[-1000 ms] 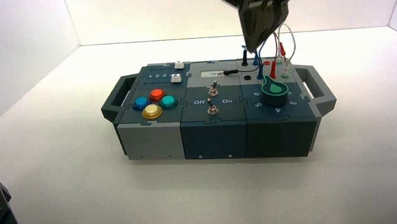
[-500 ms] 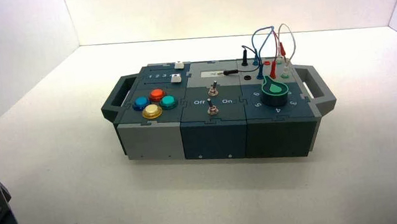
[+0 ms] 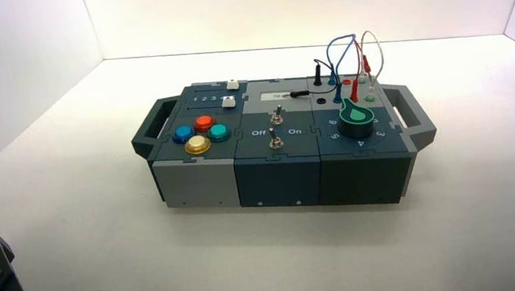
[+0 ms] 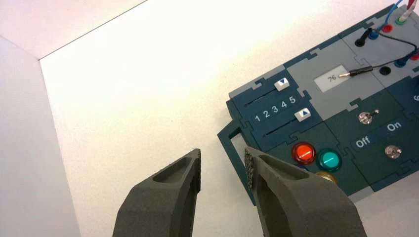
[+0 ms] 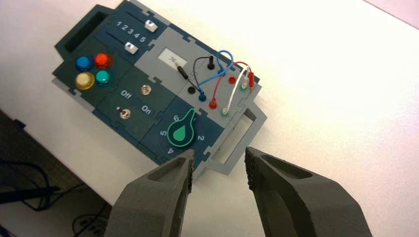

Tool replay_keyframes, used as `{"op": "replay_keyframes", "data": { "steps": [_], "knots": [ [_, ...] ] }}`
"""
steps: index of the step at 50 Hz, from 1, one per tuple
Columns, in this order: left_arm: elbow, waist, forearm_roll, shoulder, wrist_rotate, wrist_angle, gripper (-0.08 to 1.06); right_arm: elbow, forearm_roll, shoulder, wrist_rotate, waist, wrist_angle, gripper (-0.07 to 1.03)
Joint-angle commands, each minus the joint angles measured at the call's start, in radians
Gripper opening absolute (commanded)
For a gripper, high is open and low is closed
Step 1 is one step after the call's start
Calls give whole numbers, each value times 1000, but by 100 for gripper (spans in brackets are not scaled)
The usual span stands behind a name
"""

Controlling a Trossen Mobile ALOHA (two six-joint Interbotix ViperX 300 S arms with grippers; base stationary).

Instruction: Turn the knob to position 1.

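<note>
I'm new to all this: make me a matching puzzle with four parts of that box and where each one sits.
1. Yellow push button
2. Dial knob with green pointer
3. White slider caps
4. Lettering "Off" and "On"

A. at the box's far left, beside the numbers 1 to 5
B. nearest the front among four coloured buttons
C. beside the metal toggle switches, in the middle
D. on the right, in front of the wire sockets

Pairs: 1-B, 2-D, 3-A, 4-C

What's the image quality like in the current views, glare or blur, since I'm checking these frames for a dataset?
High view: tabletop washed out toward the back, soft shadow below the box. Left wrist view: bright glare on the tabletop, highlights on the red button. Right wrist view: floor cables in dim shadow, knob legible.
</note>
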Motion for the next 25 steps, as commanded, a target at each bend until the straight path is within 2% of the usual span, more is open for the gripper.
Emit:
{"op": "replay_keyframes", "data": {
  "steps": [1,25],
  "knots": [
    [-9,-9,2,-9,9,-15,49,-26,2,11,-5,-2,0,55],
    [12,-9,6,-8,17,-32,49,-26,12,29,-6,-2,2,55]
  ]
}}
